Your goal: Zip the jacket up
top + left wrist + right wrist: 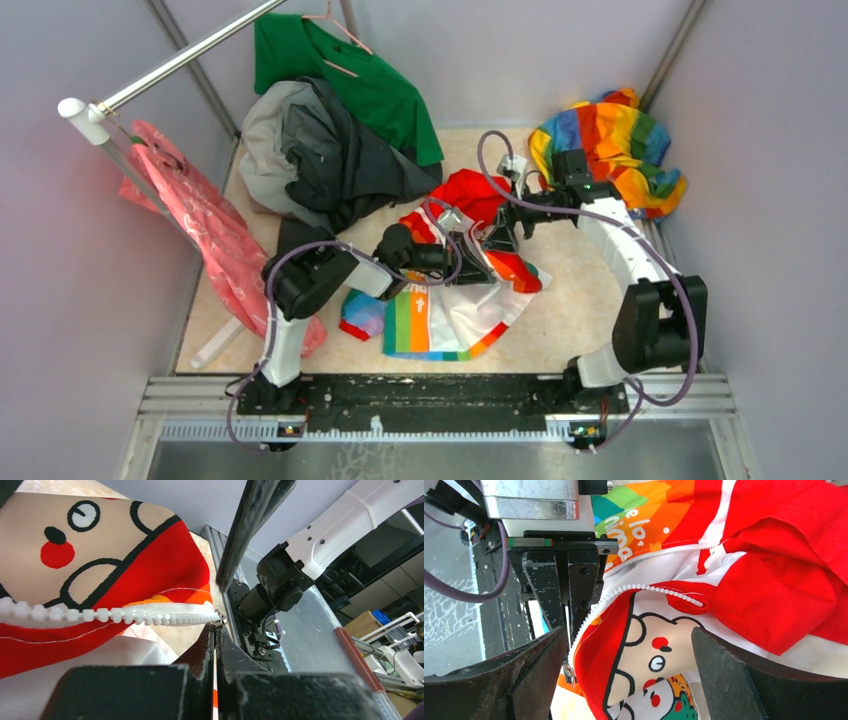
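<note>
The jacket point(455, 305) lies mid-table, white with rainbow panels and a red hood point(472, 190). My left gripper point(470, 264) is shut on its front edge. In the left wrist view the left gripper point(216, 630) has its jaws pressed together on a thin orange-white strip, just below the end of the white zipper teeth point(125, 614), where a small metal slider point(219, 619) sits. My right gripper point(498, 238) hovers close above the same spot. In its own view the right gripper point(629, 632) is wide open, with the cartoon-printed jacket point(659, 645) between the fingers point(536, 672) and untouched.
A dark grey garment point(325, 150) is heaped and a green shirt point(350, 70) hangs on a hanger at the back left. Pink cloth point(205, 225) hangs from a rail point(170, 65) on the left. An all-rainbow cloth point(615, 140) lies at the back right. Walls close in on three sides.
</note>
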